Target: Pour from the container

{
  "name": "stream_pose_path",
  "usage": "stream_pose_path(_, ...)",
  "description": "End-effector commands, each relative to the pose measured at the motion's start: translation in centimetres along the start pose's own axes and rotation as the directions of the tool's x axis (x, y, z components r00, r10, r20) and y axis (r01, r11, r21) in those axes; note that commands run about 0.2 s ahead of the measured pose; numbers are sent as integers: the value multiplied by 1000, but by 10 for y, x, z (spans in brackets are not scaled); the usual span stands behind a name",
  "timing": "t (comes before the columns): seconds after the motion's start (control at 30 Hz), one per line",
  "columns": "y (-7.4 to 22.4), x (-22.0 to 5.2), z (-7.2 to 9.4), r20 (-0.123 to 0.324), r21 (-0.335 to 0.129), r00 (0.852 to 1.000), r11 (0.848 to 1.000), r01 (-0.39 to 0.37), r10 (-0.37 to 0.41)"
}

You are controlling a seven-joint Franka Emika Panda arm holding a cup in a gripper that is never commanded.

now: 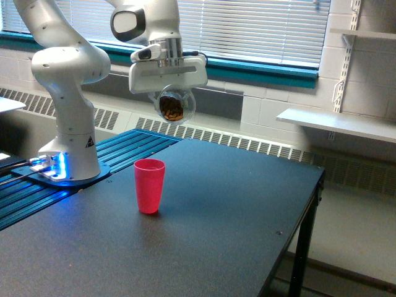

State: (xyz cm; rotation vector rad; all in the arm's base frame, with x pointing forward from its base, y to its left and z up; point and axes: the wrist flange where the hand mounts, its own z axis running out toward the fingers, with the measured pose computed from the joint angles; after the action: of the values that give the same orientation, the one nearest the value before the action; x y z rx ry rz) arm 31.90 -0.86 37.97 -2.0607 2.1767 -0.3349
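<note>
Exterior view: the gripper (172, 98) hangs high over the dark table (235, 210), clamped on the container (172, 106); the fingers themselves are lost behind the clear wall of the jar, so the jaws read as pinching it from the way it hangs under the hand, not from a clean sight of the pads. The container sits in the air, above and a little toward the exterior view's right of the pink-red cup (150, 185), well apart from it in height; brown nuts show bunched inside the jar.

Progress, as a judgement: carry stage, pour not yet begun; nothing is seen falling, and the cup stands upright on the table with no contents visible from this angle. Left to do: line the jar's mouth up over the cup, come lower, tip until the nuts run out.

Hard to make out: which way the jar's mouth faces; whether it carries a lid; how tilted it is, since its rounded sides look much the same from any side; the cup's inside is hidden by its own rim.
</note>
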Motion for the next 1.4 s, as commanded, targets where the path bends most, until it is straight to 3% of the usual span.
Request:
stream_pose_path(0.03,11,0,13,21,-9,992,992,-128,128)
stream_pose_path(0.43,13,4,23,47,-3,963,964,-267,267)
stream_pose_path(0.83,13,-3,31,76,-33,920,923,-383,385)
stream_pose_path(1.4,13,-6,31,94,-45,886,891,-452,454)
